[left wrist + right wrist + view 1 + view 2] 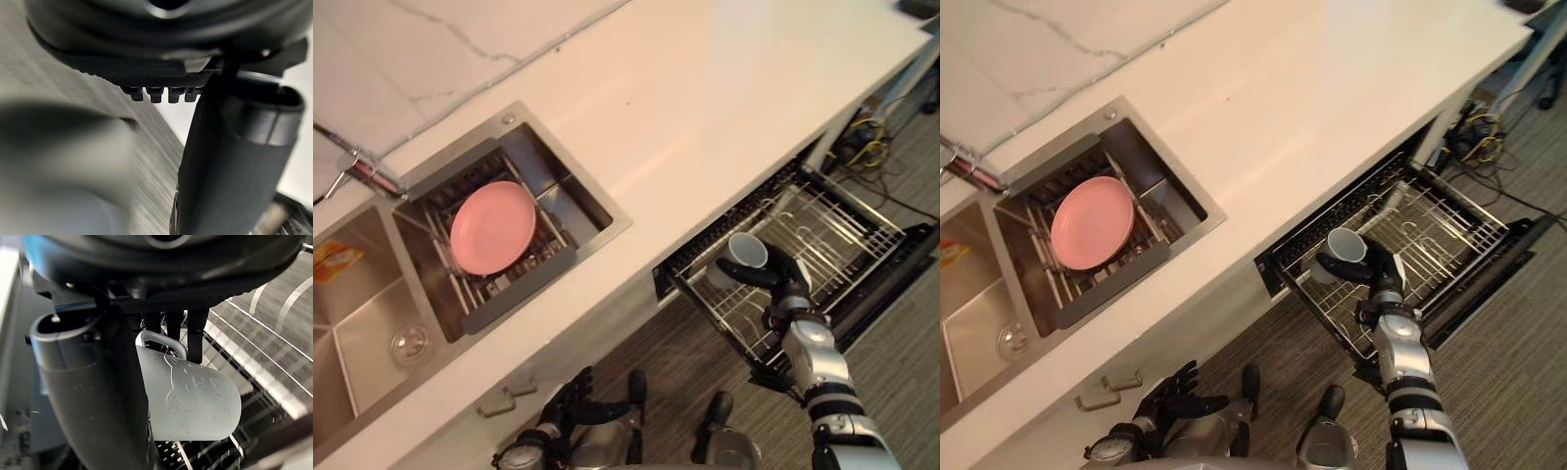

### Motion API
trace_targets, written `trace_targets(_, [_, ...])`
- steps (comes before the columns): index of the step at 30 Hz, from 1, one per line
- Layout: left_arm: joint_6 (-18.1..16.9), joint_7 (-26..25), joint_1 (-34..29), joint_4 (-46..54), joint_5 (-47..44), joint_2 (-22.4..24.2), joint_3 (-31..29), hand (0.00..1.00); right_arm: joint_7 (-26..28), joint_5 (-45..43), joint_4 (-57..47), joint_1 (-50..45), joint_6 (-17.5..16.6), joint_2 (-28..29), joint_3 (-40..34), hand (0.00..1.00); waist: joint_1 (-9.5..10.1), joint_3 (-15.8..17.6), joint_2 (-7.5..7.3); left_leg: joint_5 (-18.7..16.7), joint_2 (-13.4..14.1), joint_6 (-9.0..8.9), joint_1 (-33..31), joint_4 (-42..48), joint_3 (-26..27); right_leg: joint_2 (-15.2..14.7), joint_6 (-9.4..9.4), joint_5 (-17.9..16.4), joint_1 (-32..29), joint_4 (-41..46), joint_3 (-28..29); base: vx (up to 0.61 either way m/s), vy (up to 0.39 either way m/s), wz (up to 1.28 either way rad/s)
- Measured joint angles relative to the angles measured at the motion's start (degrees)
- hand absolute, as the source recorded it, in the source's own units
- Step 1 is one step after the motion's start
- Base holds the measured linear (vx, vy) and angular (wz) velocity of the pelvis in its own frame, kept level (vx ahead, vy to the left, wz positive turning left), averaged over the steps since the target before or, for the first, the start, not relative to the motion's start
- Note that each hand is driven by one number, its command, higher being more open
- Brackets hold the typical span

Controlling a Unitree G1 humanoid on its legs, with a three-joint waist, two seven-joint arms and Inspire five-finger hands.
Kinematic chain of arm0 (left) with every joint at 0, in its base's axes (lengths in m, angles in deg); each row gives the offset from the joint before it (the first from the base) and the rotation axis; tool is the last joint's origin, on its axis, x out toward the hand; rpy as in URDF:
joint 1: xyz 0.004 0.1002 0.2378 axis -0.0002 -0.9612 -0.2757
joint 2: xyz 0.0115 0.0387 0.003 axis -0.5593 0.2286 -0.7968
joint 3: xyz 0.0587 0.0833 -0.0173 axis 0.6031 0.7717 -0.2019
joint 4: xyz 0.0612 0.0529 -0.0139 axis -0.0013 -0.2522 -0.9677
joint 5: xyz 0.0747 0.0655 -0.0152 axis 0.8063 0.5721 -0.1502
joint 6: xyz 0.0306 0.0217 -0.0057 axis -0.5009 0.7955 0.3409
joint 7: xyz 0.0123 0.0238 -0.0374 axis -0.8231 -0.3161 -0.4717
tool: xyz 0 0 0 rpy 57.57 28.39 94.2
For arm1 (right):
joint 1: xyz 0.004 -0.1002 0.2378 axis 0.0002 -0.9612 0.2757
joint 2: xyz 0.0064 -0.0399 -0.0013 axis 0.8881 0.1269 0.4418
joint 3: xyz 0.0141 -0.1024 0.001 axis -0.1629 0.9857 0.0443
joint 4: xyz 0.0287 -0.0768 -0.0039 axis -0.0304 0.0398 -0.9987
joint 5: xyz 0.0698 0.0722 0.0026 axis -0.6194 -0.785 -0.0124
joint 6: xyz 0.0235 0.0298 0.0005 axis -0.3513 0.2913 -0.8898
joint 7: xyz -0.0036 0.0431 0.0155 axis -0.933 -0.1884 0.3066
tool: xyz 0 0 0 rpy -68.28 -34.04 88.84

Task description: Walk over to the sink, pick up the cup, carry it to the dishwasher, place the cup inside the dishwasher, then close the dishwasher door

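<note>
A pale, frosted cup (pixel 745 252) with a handle is roughly upright in my right hand (pixel 785 282), which is shut on it. It hangs just above the near left part of the pulled-out wire rack (pixel 834 231) of the dishwasher, whose door (pixel 904 262) stands open. The right wrist view shows the cup (pixel 191 402) pinched between my thumb (pixel 98 396) and fingers, with the rack's wires below it. My left hand (pixel 570 399) hangs low in front of the cabinet with relaxed fingers, holding nothing.
A pink plate (pixel 491 227) rests on a drying rack in the steel sink (pixel 372 294), with a faucet (pixel 357 171) behind it. The white counter (pixel 705 98) runs above the dishwasher. Cables (pixel 862 132) lie on the floor beyond the counter's end.
</note>
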Motion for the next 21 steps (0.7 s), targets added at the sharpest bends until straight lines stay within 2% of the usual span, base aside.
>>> trace_targets(4, [0.6, 1.6, -0.2, -0.7, -0.2, 1.8, -2.6, 1.00, 1.8, 3.6, 4.6, 4.1, 2.7, -4.9, -0.4, 0.00, 1.50, 2.0, 0.77, 0.9, -0.3, -0.24, -1.0, 0.1, -1.6, -1.1, -0.13, -1.7, -1.2, 3.6, -1.6, -0.07, 0.015, 0.29])
trace_targets(8, [0.8, 2.8, 0.2, -0.5, 0.0, 2.6, -5.0, 1.00, 7.9, 7.7, 9.9, 6.4, 6.7, -7.3, 0.7, 0.00, 2.29, 3.9, 0.89, 1.3, -0.4, -0.77, -1.9, 0.0, -3.2, -2.4, -0.87, -4.8, -2.6, 8.6, -3.3, -0.09, -0.020, 0.29])
trace_targets(10, [1.7, 3.8, 0.9, -0.5, 0.0, 2.8, -6.1, 1.00, 10.5, 10.0, 12.6, 7.2, 8.3, -8.0, 1.5, 0.00, 2.25, 4.7, 1.20, 1.1, 0.1, -0.56, -2.7, -0.3, -1.8, -3.0, -1.01, -5.9, -3.2, 10.4, -4.5, -0.10, -0.036, 0.37])
trace_targets(11, [2.2, 4.0, 1.1, -0.6, 0.1, 2.8, -7.1, 1.00, 11.8, 10.1, 13.2, 7.6, 8.3, -8.5, 1.2, 0.00, 1.82, 5.4, 1.29, 1.1, 0.7, -0.56, -3.0, -0.3, 0.6, -3.6, -1.05, -6.7, -3.3, 11.7, -5.4, -0.07, -0.042, 0.39])
trace_targets(12, [2.6, 4.5, 1.3, -0.9, 0.1, 2.8, -8.4, 1.00, 13.1, 10.2, 14.1, 8.5, 8.8, -9.7, 1.3, 1.00, 1.83, 5.6, 1.23, 1.4, 1.0, -0.87, -3.4, -0.3, 1.7, -4.1, -1.10, -7.5, -3.9, 13.1, -5.7, -0.05, -0.046, 0.29])
trace_targets(13, [2.7, 4.7, 1.4, -1.0, 0.1, 2.8, -8.9, 1.00, 14.0, 10.6, 14.7, 9.3, 9.1, -10.2, 1.3, 1.00, 2.01, 5.6, 1.20, 1.8, 1.0, -1.22, -3.5, -0.3, 1.8, -4.3, -1.09, -7.9, -4.2, 13.8, -5.7, -0.01, -0.061, 0.15])
trace_targets(16, [2.9, 4.9, 2.2, -1.7, 0.3, 2.3, -8.9, 1.00, 17.1, 12.0, 18.8, 13.2, 10.0, -11.1, 1.6, 1.00, 2.46, 5.8, 1.34, 2.9, 0.9, -0.22, -3.7, 0.0, 0.7, -4.8, -1.03, -8.9, -4.9, 15.9, -5.8, 0.03, -0.101, 0.17])
trace_targets(21, [3.4, 5.0, 4.0, -2.3, 1.4, 2.2, -8.9, 1.00, 14.7, 13.1, 20.5, 15.2, 9.8, -11.0, 3.5, 1.00, 3.43, 6.6, 1.27, 3.3, 1.2, -0.54, -3.6, 0.0, -0.4, -4.5, -1.45, -10.4, -4.9, 17.3, -5.4, -0.03, -0.121, 0.11])
